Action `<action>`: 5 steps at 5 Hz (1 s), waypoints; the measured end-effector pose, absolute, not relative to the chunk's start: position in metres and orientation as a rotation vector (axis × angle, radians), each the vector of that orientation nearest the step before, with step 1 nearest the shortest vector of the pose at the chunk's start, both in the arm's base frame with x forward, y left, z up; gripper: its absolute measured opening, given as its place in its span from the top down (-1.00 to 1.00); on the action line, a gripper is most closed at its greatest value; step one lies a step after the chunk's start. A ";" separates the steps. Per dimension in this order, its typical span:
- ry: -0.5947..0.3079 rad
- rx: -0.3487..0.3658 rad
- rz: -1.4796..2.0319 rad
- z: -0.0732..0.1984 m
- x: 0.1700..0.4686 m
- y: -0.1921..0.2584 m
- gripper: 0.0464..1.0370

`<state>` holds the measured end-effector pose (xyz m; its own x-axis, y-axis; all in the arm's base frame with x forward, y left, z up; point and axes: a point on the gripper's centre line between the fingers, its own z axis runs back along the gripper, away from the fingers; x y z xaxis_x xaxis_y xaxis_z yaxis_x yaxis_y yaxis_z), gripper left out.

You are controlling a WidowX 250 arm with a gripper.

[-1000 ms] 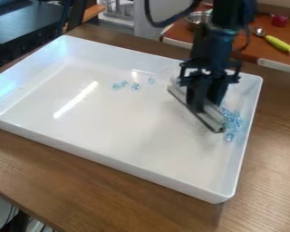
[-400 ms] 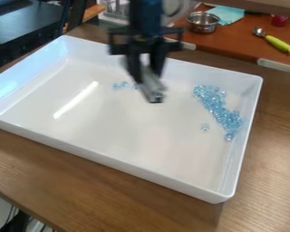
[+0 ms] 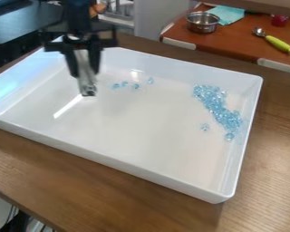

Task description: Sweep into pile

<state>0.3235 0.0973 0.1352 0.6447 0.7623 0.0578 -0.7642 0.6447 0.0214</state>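
Over the left back part of the white tray hangs the gripper [image 3: 84, 74], shut on a grey sweeping tool [image 3: 85, 81] that is held up and seen nearly end-on. Right of it, toward the back wall, lie several loose pale blue beads [image 3: 135, 86]. A larger band of blue beads [image 3: 217, 106] runs along the tray's right side, slanting toward the right wall. One small clump of beads [image 3: 205, 127] sits apart, just left of that band.
The white tray [image 3: 129, 173] has raised walls all around and rests on a brown wooden table [image 3: 265, 181]. Behind it an orange-brown surface holds a metal pot [image 3: 202, 22], a teal cloth [image 3: 227, 14] and a spoon with a yellow-green handle [image 3: 278, 43].
The gripper has gone from the tray's right side across to the left with the tool, which now points differently. The bead band on the right has come into view.
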 end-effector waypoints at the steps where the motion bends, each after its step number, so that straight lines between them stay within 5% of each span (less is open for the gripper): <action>1: -0.109 0.066 0.757 0.124 0.325 0.117 0.35; 5: -0.028 0.054 0.537 0.086 0.338 0.106 0.35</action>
<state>0.3381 0.1058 0.0861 0.8587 0.5109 0.0409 -0.5123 0.8576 0.0445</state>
